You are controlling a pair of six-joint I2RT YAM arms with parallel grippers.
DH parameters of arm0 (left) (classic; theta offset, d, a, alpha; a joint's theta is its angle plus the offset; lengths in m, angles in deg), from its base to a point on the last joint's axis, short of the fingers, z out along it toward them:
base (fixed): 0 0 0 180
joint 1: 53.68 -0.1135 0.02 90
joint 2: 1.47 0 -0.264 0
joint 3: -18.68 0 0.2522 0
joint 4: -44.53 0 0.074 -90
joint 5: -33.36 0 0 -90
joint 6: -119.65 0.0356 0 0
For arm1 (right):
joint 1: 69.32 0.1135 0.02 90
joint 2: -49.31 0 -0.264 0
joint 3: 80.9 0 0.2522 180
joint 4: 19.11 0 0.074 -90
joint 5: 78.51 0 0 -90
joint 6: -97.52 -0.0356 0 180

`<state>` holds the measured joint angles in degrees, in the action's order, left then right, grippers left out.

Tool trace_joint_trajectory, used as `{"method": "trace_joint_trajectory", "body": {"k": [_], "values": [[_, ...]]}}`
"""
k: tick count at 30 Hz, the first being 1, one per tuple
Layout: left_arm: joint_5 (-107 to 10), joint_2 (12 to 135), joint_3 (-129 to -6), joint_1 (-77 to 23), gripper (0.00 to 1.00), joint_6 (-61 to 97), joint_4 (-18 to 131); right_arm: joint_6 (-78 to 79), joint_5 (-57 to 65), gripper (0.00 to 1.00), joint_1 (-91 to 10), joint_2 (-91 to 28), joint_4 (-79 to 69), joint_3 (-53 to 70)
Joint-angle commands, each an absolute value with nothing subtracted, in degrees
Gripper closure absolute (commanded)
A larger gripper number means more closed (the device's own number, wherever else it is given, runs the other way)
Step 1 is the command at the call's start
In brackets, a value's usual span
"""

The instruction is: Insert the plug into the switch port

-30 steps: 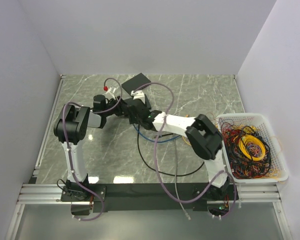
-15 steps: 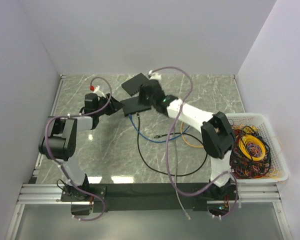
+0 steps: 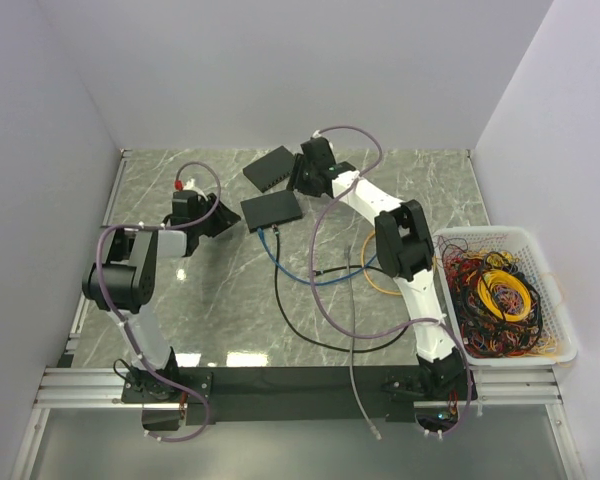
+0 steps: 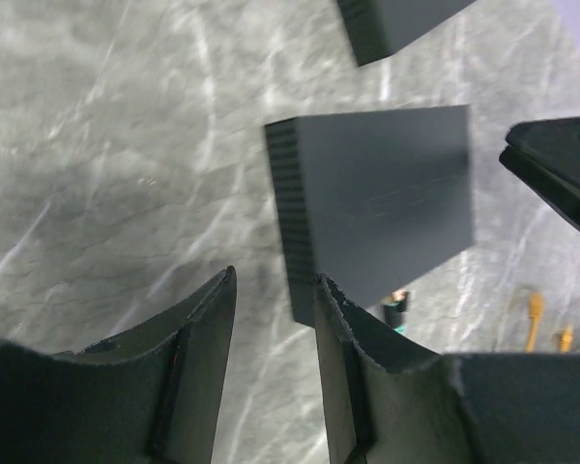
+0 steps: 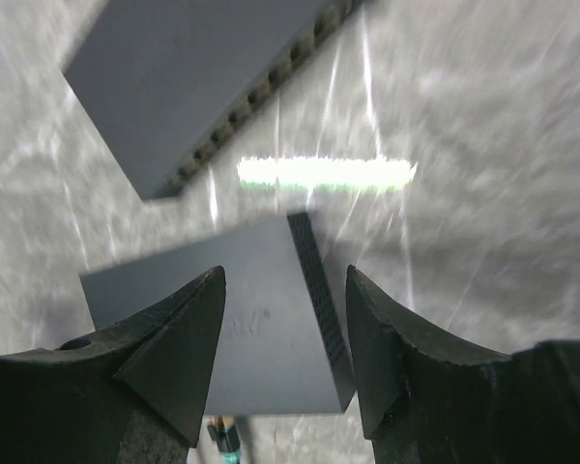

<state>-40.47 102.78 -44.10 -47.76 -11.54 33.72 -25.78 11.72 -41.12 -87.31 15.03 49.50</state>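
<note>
- Starting at your left hand (image 4: 274, 280): its two fingers stand apart with nothing between them. The tips point at the ribbed short side of the switch (image 4: 377, 208), near it but not touching.
- Your right hand (image 5: 285, 275) is spread and empty too. It hovers over the far part of the counter (image 3: 180, 290), just beside the black slab (image 3: 270, 168), and looks down on the switch.
- The switch is a dark-grey oblong box lying flat between your two hands. It has fine ribbing on a short side and a small pale mark on its top. You cannot make out the switch port in any view.
- The plug (image 4: 535, 309) shows only as a small, blurred orange-yellow end on the counter, well apart from the switch on its right. Neither hand holds it.
- Its orange-yellow cable (image 3: 364, 270) loops on the marble just left of the right arm (image 3: 400, 245).
- Between that loop and the switch runs the blue cable (image 3: 315, 283), and its tip (image 4: 396, 311) lies just beside the switch's near edge.
- The black cable (image 3: 292, 330) sweeps a wide curve nearer to you.
- A white basket (image 3: 480, 232) of tangled cables sits at the counter's right edge.
</note>
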Motion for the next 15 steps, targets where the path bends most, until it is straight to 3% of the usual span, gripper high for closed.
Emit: {"method": "trace_joint_trajectory", "body": {"k": [1, 15], "values": [[-41.17, 104.26, -46.06, -47.61, 0.56, -11.30, 32.72, -28.25, 7.45, 0.40, -40.58, -87.89, 16.19, 52.13], [-38.36, 107.17, -45.36, -45.86, 0.59, -12.45, 30.43, -32.65, -1.25, 0.40, -38.30, -93.25, 16.10, 54.24]]}}
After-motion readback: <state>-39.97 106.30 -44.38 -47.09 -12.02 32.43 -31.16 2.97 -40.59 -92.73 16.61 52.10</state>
